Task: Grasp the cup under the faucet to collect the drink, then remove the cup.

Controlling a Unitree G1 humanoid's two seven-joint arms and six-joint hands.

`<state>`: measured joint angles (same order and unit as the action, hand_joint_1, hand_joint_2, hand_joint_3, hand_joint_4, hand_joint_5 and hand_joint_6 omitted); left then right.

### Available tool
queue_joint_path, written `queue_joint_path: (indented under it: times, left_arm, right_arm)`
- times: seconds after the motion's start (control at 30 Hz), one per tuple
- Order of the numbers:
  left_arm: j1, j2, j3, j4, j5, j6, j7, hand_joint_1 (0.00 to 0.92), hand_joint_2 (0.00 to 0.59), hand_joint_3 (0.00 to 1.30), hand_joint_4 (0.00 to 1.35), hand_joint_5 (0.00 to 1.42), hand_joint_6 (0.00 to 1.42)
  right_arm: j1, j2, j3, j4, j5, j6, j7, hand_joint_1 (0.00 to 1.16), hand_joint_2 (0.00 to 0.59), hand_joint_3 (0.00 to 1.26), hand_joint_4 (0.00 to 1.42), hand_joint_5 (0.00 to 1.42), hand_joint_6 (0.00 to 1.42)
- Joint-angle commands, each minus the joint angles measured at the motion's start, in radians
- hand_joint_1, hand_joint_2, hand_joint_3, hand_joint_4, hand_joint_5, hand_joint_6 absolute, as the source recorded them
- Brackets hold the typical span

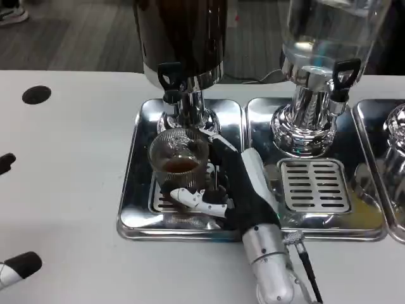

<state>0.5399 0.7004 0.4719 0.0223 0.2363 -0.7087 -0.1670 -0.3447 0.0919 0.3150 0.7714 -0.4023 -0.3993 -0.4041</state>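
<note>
A clear ribbed cup (179,158) stood on the shiny metal tray (133,190), right under the black tap (169,79) of the dark drink tank (180,35). A little brown drink sat at the bottom of the cup. The right hand (221,187) reached in from the near side and held the cup, with its fingers wrapped around the cup's right and near sides. To the right stood a clear tank (329,31) with its own black tap (345,73), above a drain grate (314,185). At the near left edge, only the black fingertips of the left hand (19,266) showed over the white table (63,158). Those fingers were spread fully open.
</note>
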Motion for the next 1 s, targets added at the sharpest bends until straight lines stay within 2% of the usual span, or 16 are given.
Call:
queue_joint_path:
  times: [0.03,0.73,1.0]
  left_arm:
    - [0.004,-0.009,0.003,-0.006,-0.012,-0.006,-0.011,0.0,0.008,0.0,0.0,0.0,0.0]
    - [-0.006,-0.02,-0.017,0.007,-0.008,-0.01,-0.007,0.0,0.008,0.0,0.0,0.0,0.0]
    - [-0.006,-0.025,-0.026,0.008,-0.003,-0.014,-0.005,0.0,0.008,0.0,0.0,0.0,0.0]
  right_arm:
    - [0.065,-0.006,0.001,-0.075,-0.001,0.007,0.007,0.88,0.201,0.34,0.32,0.3,0.25]
    - [0.192,-0.029,0.03,-0.307,-0.025,0.09,0.034,0.86,0.207,0.35,0.34,0.32,0.26]
    - [0.248,-0.041,0.028,-0.403,-0.039,0.118,0.049,0.85,0.207,0.36,0.34,0.34,0.29]
